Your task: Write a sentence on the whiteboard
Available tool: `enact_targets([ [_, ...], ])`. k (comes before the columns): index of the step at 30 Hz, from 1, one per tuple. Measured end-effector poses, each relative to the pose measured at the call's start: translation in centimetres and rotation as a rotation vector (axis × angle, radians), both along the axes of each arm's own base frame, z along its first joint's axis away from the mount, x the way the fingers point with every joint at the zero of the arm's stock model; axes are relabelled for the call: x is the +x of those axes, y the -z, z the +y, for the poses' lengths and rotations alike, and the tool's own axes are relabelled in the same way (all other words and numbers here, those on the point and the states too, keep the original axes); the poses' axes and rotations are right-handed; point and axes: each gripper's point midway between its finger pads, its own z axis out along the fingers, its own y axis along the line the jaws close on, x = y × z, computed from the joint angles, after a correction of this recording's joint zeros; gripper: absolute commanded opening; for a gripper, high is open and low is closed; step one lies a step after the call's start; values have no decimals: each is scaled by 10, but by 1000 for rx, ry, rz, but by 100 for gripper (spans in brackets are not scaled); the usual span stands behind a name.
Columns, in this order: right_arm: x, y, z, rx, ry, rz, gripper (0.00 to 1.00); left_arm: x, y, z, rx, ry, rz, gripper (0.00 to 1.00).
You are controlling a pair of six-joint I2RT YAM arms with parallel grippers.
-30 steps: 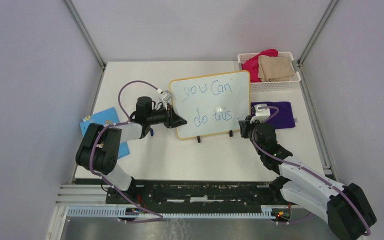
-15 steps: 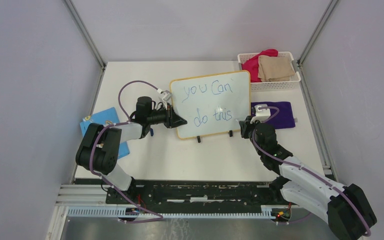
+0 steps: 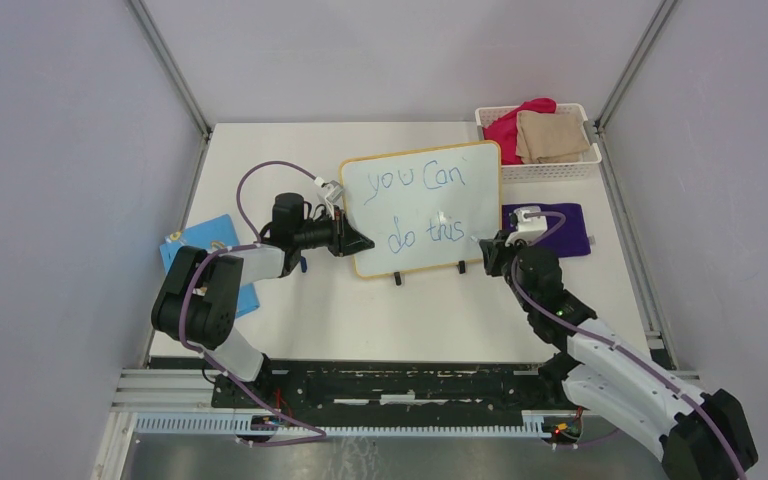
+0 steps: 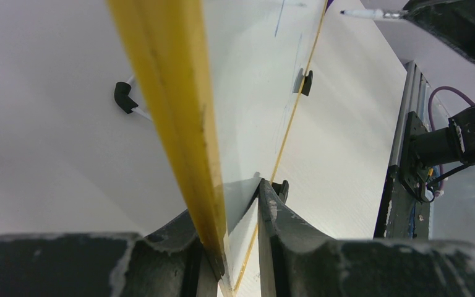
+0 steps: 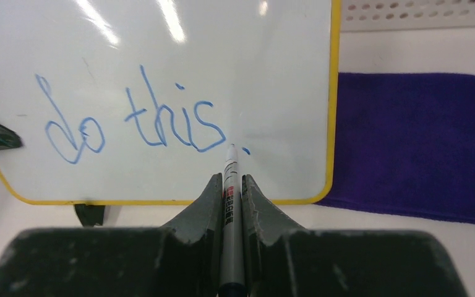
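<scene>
right end effector (image 5: 229, 180): clenched on a marker (image 5: 230, 207), the barrel running out between the two fingers so the tip leads. the tip sits just beside the small full stop (image 5: 245, 150) after "this", low on the right of the whiteboard (image 5: 272, 55); whether tip and surface touch cannot be told. left end effector (image 4: 238, 210): pinched across the yellow rim at the board's left edge, one finger on either side, judged a brace so the board neither slides nor rocks under the pen's push. whiteboard, top view (image 3: 477, 195): mid-table, propped on two black feet (image 3: 397, 279) at its near edge, face toward the arms, set between the two end effectors. sentence (image 3: 420, 180): thin blue strokes in two lines, "you can" over "do this.", reading as complete; task judged at or near its end, the likely remainder being to lift the marker clear and let go of the rim. table (image 3: 410, 320): white, carries every item. purple cloth (image 3: 560, 228): flat, just right of the board, possibly a wiper. white basket (image 3: 540, 170): far right corner, holding red and tan folded cloths, apart from the work. blue card (image 3: 200, 240): left side of the table, beside the left arm, not involved. risk: a dragged tip on withdrawal could streak the fresh dot.
</scene>
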Motion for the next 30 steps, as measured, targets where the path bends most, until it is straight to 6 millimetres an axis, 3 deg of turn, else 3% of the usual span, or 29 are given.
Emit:
enact_targets([
  [6,-3,-49,7,72,-43,-92,0,0,0,0,1,-1,0,30],
  [10,-7,-70,9,100,-61,-132,0,1,1,1,6,-10,1,38],
  [14,-10,-71,8,100,-67,-130,0,2,13,5,53,-43,21,45],
  [21,-14,-64,7,85,-75,-102,0,-22,49,15,149,-67,147,59],
  [25,-16,-67,7,88,-83,-108,0,-23,53,19,175,-85,158,64],
  [30,-19,-73,8,100,-96,-125,0,-23,43,24,190,-114,129,74],
])
